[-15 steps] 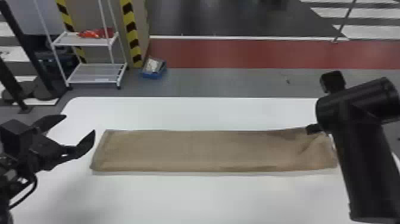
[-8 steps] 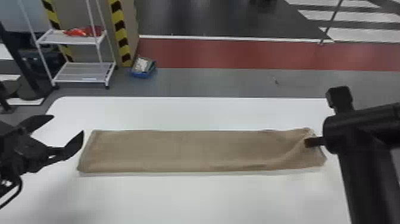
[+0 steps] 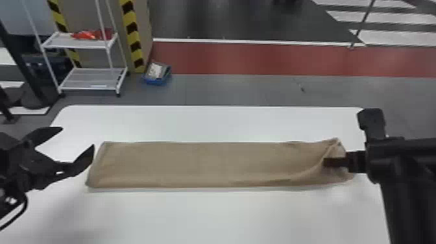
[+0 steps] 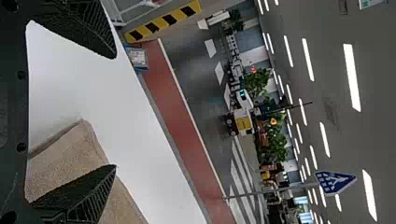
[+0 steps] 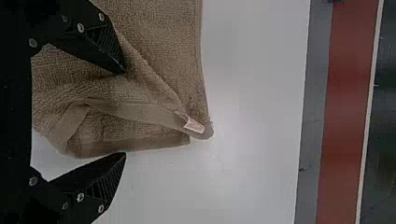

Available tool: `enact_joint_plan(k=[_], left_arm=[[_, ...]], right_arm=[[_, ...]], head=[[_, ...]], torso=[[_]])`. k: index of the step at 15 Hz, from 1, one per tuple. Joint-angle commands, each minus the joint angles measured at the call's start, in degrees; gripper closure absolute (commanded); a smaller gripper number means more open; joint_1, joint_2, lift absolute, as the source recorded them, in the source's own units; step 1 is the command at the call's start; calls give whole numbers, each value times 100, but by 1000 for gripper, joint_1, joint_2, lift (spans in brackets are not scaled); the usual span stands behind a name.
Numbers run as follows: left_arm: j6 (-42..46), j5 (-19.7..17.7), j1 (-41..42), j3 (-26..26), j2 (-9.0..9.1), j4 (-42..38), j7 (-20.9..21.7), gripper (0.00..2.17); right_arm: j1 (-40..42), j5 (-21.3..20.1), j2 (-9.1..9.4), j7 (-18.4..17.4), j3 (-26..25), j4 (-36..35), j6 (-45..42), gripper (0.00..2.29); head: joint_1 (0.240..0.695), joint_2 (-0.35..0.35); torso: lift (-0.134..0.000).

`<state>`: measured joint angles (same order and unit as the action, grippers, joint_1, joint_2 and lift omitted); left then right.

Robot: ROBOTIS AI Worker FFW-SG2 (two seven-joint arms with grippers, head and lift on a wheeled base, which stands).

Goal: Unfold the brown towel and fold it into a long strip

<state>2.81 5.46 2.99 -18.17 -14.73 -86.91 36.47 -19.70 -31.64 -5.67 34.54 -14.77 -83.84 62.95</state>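
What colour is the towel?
Plain brown, a light tan shade; the towel shows best in the head view.

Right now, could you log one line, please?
towel: long strip, right end rumpled | left gripper: open | right gripper: open, at rumpled end

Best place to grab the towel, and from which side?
Probably the rumpled right end of the towel, coming from the right and above: a ridge and loose folds there offer something to pinch, while the middle lies flat on the table. The right gripper is open at that end, one finger over cloth, the other past the edge.
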Motion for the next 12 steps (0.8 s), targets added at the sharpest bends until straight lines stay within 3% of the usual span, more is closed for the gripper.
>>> enact_joint_plan(k=[1, 3, 5, 6, 7, 9, 12], left_arm=[[22, -1, 0, 7, -4, 25, 0, 36], [22, -1, 0, 7, -4, 43, -8, 36], [39, -1, -9, 7, -4, 61, -8, 36], [74, -1, -9, 15, -4, 69, -8, 36], [74, 8, -9, 15, 5, 78, -17, 36], [74, 8, -9, 15, 5, 87, -35, 36], [74, 8, -9, 33, 5, 105, -35, 36]], right_arm=[[89, 105, 13, 17, -35, -18, -76, 512], [230, 246, 13, 79, -105, -220, -58, 684], [300, 290, 13, 114, -220, -387, -58, 998], [371, 334, 13, 114, -307, -457, -58, 1001], [415, 351, -4, 149, -334, -519, -23, 967], [494, 351, -13, 149, -360, -686, 30, 434], [503, 351, -22, 149, -360, -774, 117, 421]], head=[[695, -42], [695, -34], [695, -32], [695, -32], [695, -36], [695, -41], [695, -49]], torso=[[-115], [-115], [-115], [-115], [-115], [-115], [-115]])
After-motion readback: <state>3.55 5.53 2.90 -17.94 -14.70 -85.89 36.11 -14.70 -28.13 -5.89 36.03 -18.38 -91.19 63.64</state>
